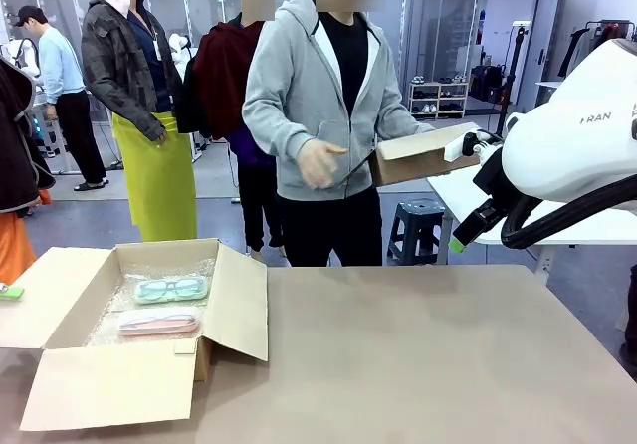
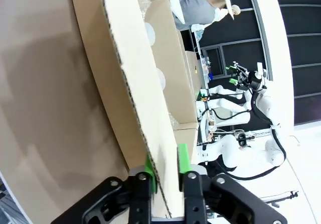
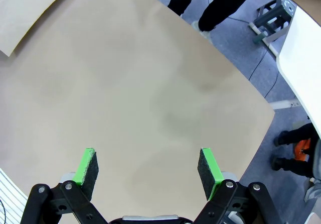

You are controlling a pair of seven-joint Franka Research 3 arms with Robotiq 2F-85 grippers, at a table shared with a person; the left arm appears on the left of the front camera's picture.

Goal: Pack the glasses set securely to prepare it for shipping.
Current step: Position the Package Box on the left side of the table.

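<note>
The glasses set lies on bubble wrap inside an open cardboard box at the table's left. Its mint-green case is farther back and its pinkish case nearer. My left gripper straddles the edge of a box flap. Its green pads stand slightly apart on either side of the cardboard, so it is open. One of its pads peeks in at the left edge of the front view. My right gripper is wide open above bare table, raised at the right.
A person in a grey hoodie stands at the far side, holding a cardboard box. The tan table is bare right of the box. Other people stand behind, and a stool sits on the floor.
</note>
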